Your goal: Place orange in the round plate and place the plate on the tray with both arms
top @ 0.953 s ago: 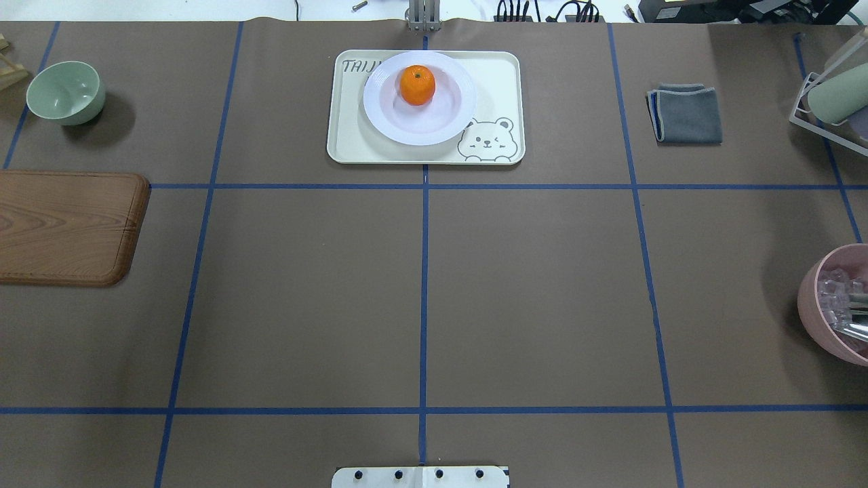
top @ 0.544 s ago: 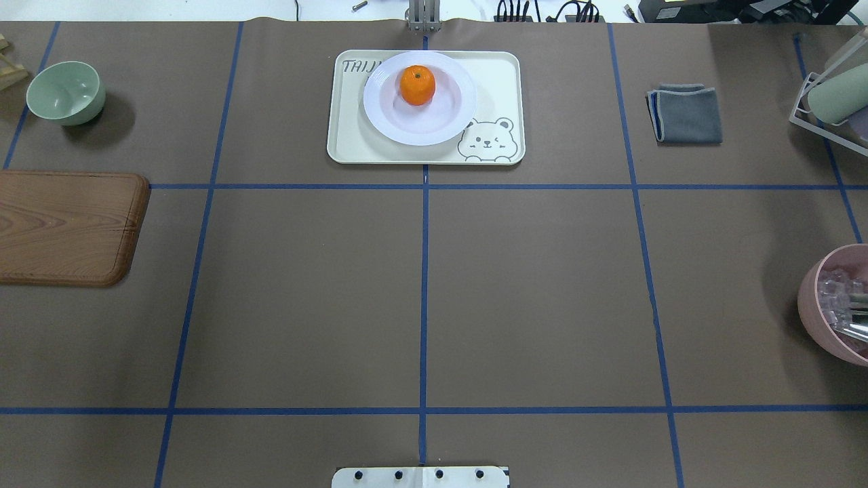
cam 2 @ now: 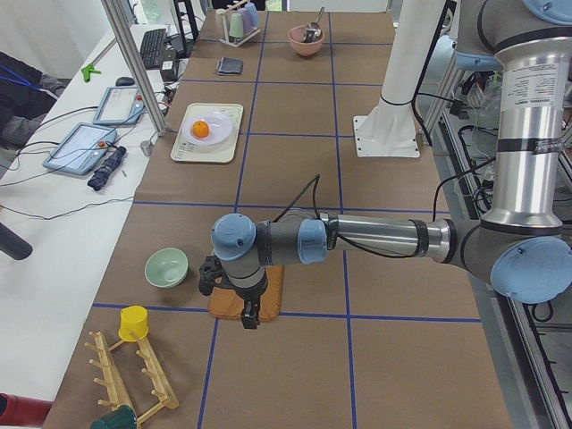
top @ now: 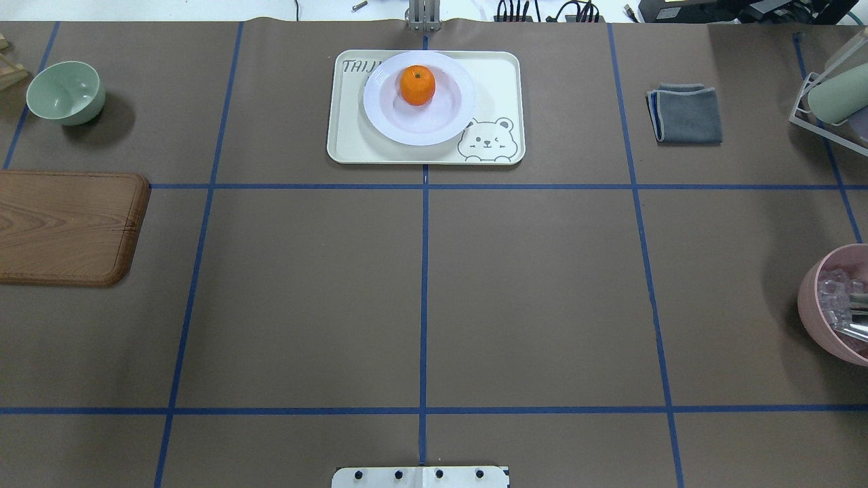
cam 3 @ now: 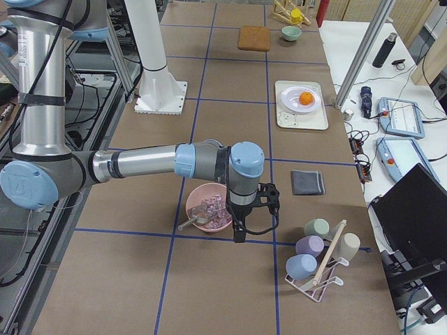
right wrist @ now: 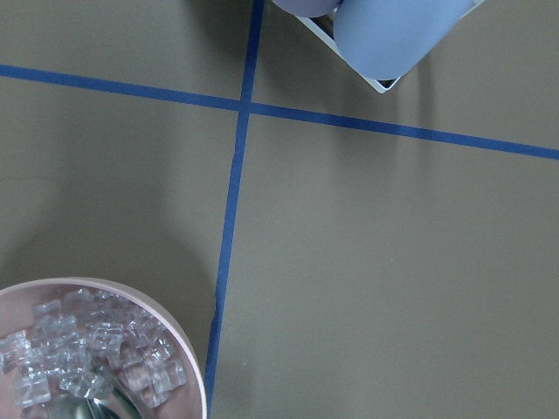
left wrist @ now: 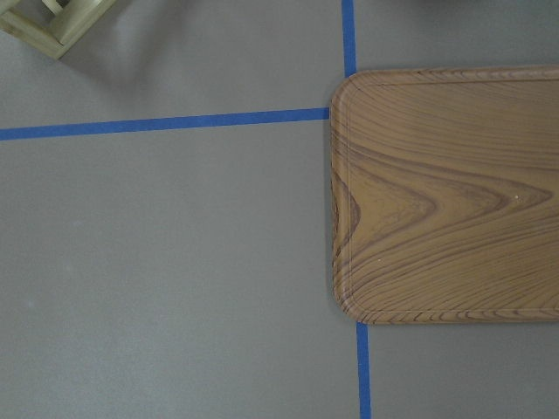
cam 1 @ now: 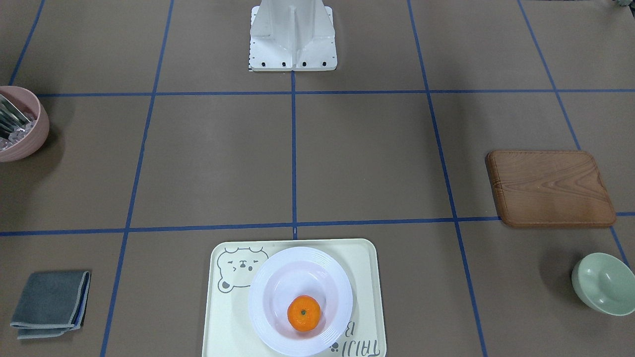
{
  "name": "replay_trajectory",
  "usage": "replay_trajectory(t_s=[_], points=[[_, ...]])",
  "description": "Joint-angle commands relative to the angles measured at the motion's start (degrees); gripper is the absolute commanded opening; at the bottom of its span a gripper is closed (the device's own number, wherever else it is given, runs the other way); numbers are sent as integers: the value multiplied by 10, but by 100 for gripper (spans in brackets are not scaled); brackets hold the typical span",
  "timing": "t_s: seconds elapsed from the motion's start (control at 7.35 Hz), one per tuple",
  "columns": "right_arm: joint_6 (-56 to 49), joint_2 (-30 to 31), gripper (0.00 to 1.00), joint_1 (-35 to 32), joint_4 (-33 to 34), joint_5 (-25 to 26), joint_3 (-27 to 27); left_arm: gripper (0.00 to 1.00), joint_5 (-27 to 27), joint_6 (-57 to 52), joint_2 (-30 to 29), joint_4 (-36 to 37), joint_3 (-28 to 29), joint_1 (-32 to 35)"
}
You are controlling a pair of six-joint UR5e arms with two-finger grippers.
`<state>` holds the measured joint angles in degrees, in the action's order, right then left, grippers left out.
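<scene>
Now, orange [top: 417, 85] stem-up in round plate [top: 420, 136]; tray [top: 352, 144] lengthwise across table [top: 542, 285].

– Where are the arms?
– Your left arm [cam 2: 384, 238] rises upright from the shoulder, bends at the elbow [cam 2: 521, 273], and its forearm runs level outward. The left wrist [cam 2: 239, 243] turns down, so the left hand [cam 2: 248, 320] points straight down, hanging in the air.
– And the right?
– You'll see much the same pose: right arm [cam 3: 143, 162] upright, then level, right wrist [cam 3: 244, 162] bent down, right hand [cam 3: 237, 236] pointing straight down.
– Hands open or closed?
– Both are open; only the side views show them.
</scene>
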<state>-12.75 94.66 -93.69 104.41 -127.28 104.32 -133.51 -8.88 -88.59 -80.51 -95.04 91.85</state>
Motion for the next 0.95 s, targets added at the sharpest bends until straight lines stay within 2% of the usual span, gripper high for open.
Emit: replay_trajectory(t_s=[0.0, 0.82], points=[[0, -1, 100, 0, 0, -2, 1, 99, -1, 0, 0, 0, 0, 0], [-5, -2, 100, 0, 0, -3, 3, 99, -1, 1, 0, 0, 2, 0]])
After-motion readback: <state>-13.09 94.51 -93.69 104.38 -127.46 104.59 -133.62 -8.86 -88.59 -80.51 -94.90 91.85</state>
